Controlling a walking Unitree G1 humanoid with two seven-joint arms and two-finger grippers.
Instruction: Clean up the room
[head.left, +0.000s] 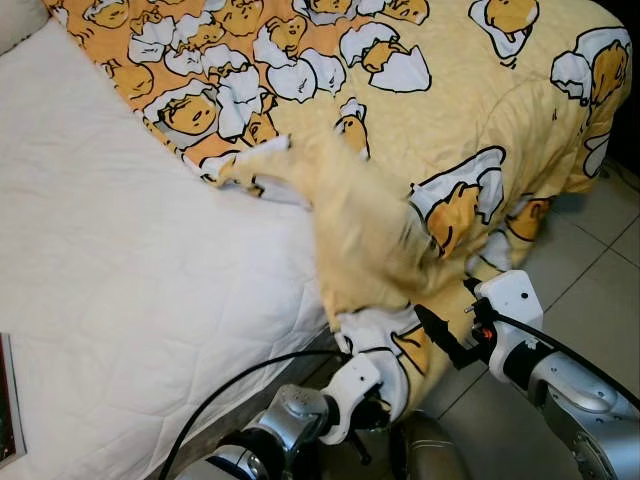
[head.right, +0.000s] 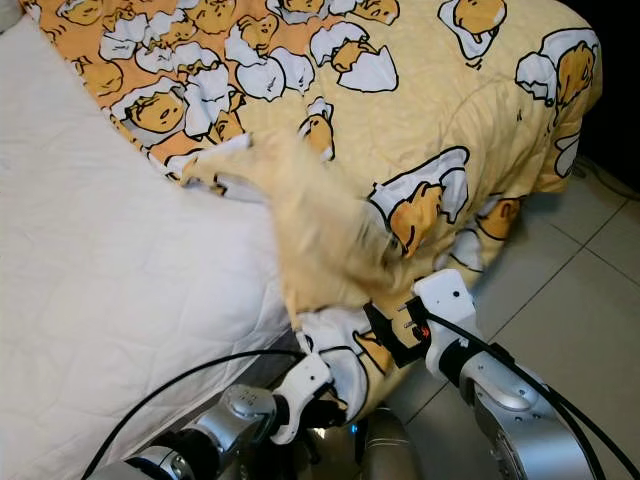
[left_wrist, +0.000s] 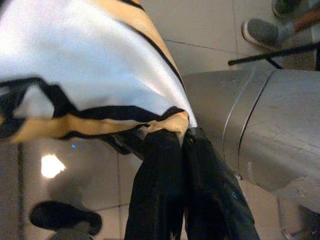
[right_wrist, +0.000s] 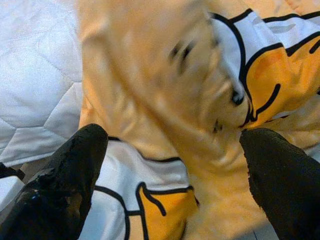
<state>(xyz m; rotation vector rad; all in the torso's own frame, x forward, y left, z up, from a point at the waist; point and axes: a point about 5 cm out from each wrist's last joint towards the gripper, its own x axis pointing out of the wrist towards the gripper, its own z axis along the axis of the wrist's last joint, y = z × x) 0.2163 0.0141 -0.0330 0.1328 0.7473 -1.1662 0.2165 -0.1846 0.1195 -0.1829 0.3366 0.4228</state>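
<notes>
Where blanket (head.left: 420, 120) folds, motion-blurred; left end effector (left_wrist: 182, 137) clamps hem, right end effector (right_wrist: 175, 165) spread wide.

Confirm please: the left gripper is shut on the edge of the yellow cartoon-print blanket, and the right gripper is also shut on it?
Not quite. The right gripper is open, its fingers spread before the yellow cartoon-print blanket, as the right wrist view shows. The left gripper is shut on the edge.

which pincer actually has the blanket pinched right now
The left pincer: its fingers are closed on the blanket edge. The right pincer is spread open, gripping nothing.
</notes>
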